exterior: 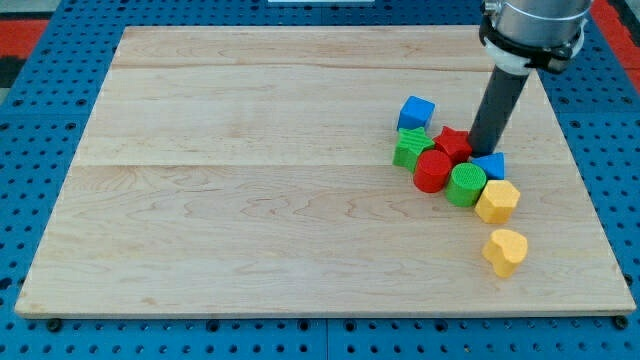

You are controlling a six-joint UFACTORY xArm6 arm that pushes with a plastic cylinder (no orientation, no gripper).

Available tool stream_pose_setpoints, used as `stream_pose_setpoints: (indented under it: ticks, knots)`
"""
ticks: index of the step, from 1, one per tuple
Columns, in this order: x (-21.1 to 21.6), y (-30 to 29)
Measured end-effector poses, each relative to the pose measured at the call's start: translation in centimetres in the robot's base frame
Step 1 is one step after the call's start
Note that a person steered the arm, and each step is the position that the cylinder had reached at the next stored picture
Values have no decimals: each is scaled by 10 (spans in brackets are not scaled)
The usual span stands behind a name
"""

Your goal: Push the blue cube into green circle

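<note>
The blue cube (416, 111) sits on the wooden board at the view's right, at the top of a cluster of blocks. The green circle block (466, 185) lies at the cluster's lower right, below and right of the cube. My tip (483, 150) rests right of the cube, just above a blue triangular block (490, 165) and beside a red star block (453, 143). It does not touch the blue cube.
A green star block (411, 147) lies just below the cube. A red cylinder (433, 171) sits left of the green circle. A yellow hexagon (497, 201) and a yellow heart (505, 251) lie lower right. The board's right edge (590, 180) is near.
</note>
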State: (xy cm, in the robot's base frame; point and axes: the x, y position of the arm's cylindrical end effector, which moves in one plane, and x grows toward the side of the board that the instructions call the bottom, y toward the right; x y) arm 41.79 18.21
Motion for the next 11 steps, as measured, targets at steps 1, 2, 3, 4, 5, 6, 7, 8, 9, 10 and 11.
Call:
stream_pose_setpoints:
  ticks: [1, 2, 3, 4, 5, 6, 7, 8, 9, 10, 11]
  knots:
    - [-43, 1]
    - [-109, -20]
    - [-114, -51]
    - [-58, -55]
    - [-41, -89]
    - [-80, -109]
    - [-85, -140]
    - [-51, -168]
    - [-16, -166]
    - [-9, -159]
    - [-39, -156]
